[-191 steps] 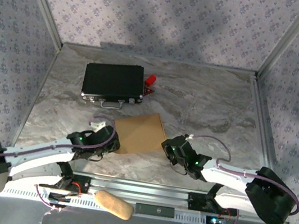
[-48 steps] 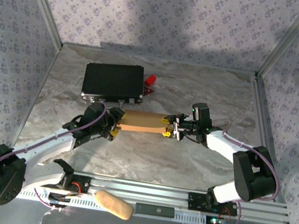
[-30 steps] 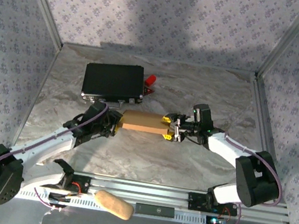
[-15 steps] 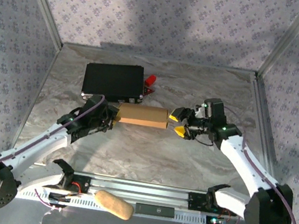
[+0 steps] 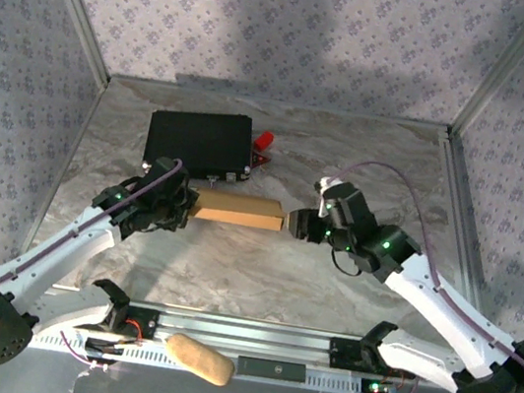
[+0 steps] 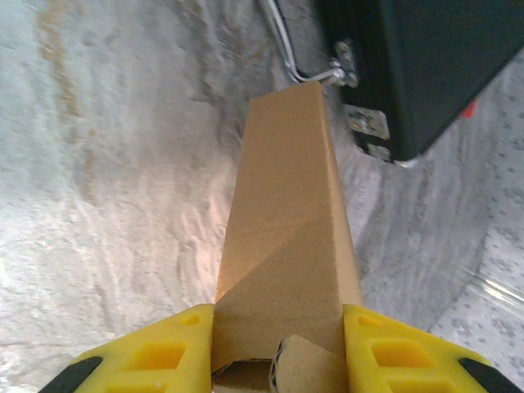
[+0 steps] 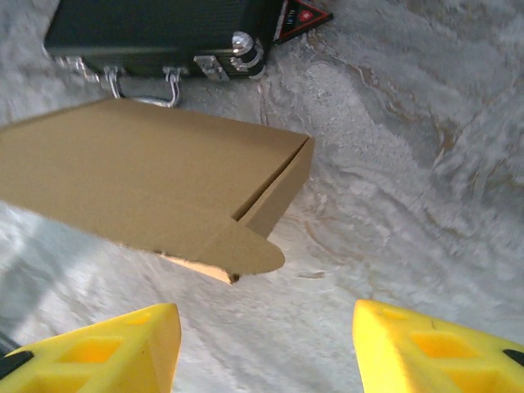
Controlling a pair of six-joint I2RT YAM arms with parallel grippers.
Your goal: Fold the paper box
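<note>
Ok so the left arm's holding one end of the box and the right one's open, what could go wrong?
1. The left gripper alone clamps the paper box, at one end; the far end could sag or twist.
2. The rounded flap sticks out untucked toward the open right gripper; a push may crumple it instead of tucking it.
3. The black case sits close behind; the box could catch on it.
</note>
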